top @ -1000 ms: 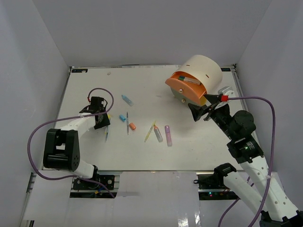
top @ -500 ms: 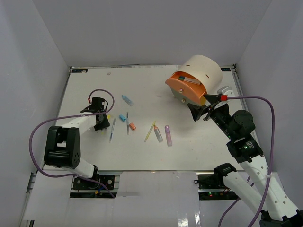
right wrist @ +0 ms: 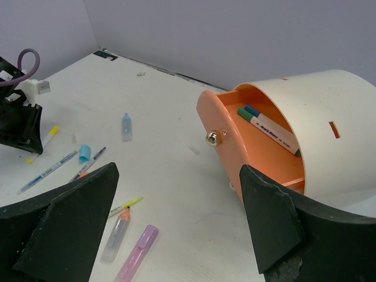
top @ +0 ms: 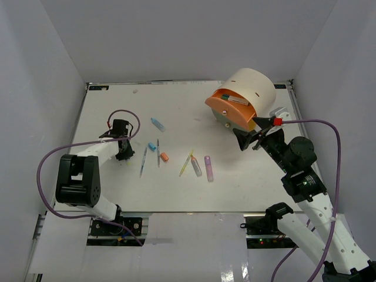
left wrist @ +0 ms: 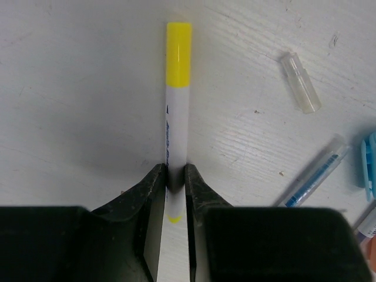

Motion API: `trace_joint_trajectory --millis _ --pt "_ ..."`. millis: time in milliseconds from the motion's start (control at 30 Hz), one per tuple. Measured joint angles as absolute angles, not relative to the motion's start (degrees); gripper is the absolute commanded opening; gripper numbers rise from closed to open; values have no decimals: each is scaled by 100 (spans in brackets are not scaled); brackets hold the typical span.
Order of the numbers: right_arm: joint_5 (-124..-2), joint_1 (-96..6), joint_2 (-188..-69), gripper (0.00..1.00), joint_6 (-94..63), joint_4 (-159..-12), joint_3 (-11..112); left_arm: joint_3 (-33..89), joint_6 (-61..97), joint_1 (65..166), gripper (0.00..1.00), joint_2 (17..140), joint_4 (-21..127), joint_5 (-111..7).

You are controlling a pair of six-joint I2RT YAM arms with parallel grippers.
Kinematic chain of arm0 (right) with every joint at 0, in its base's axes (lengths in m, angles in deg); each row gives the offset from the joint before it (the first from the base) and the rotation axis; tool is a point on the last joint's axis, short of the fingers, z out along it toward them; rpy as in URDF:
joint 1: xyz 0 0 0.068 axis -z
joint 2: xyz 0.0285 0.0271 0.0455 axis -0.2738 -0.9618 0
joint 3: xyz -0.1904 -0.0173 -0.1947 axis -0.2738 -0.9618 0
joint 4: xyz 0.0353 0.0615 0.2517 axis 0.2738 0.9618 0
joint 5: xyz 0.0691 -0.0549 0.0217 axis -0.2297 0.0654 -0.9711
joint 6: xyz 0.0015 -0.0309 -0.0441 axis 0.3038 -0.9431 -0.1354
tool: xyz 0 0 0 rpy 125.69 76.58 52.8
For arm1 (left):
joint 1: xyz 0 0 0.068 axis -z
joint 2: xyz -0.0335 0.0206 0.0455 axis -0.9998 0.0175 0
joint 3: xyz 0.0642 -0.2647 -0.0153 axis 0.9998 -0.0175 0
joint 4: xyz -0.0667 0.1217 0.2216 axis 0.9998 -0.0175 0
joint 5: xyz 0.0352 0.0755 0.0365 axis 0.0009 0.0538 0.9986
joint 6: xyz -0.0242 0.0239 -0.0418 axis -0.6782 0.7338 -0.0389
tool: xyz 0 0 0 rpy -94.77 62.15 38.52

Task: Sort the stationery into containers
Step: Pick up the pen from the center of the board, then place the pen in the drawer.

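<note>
Stationery (top: 158, 153) lies scattered on the table (top: 235, 191) in top view, well apart from the cylinder (top: 254, 87), whose orange drawer (top: 223, 107) is pulled out. The left gripper (top: 124, 155) is down at table left; the right gripper (top: 249, 143) sits near the drawer. Left wrist: fingers (left wrist: 150, 188) pinch a yellow-capped marker (left wrist: 177, 129) lying flat. Right wrist: jaws spread wide, empty; two markers (right wrist: 267, 126) lie in the drawer.
</note>
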State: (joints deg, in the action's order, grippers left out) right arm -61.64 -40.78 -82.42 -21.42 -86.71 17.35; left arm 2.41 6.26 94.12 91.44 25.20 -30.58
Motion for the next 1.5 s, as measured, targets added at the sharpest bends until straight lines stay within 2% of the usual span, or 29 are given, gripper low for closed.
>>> trace_joint_trajectory --millis 67,200,333,500,667,900,1067,1267,1367,1400,1500 --pt "-6164 -4078 -8242 90 -2145 -8671 1735 271 602 9391 25 9176 2506 -3058" --pt "-6166 -4086 -8242 90 -2147 -8671 1735 328 580 9351 9 9216 2465 -3060" --pt "-6177 -4110 -8251 90 -2151 -8669 1735 332 543 9332 0 9207 2445 -3062" --pt "-6322 -4141 -8352 90 -2156 -8645 1737 332 519 9301 0 8993 2260 -3110" --pt "-6636 -4228 -8671 90 -2158 -8483 1905 332 545 9277 0 8003 2264 -3550" --pt "-7434 -4438 -9606 94 -2081 -8118 2721 337 609 9356 0 6324 3079 -5372" --pt "-7640 -5020 -10400 97 -1823 -8067 3407 201 460 10005 0 5882 4008 -6586" --pt "-7463 -5782 -11230 100 -1517 -8179 3982 -148 128 10916 0 5618 5129 -7403" --pt "-7358 -5935 -11597 100 -1286 -8406 4135 -280 1 11089 0 5561 5566 -7604" --pt "-7327 -5944 -11704 97 -1187 -8511 4148 -323 -45 11141 0 5539 5711 -7646" --pt "-7255 -5960 -11903 95 -967 -8690 4185 -378 -161 11246 0 5513 6025 -7755"
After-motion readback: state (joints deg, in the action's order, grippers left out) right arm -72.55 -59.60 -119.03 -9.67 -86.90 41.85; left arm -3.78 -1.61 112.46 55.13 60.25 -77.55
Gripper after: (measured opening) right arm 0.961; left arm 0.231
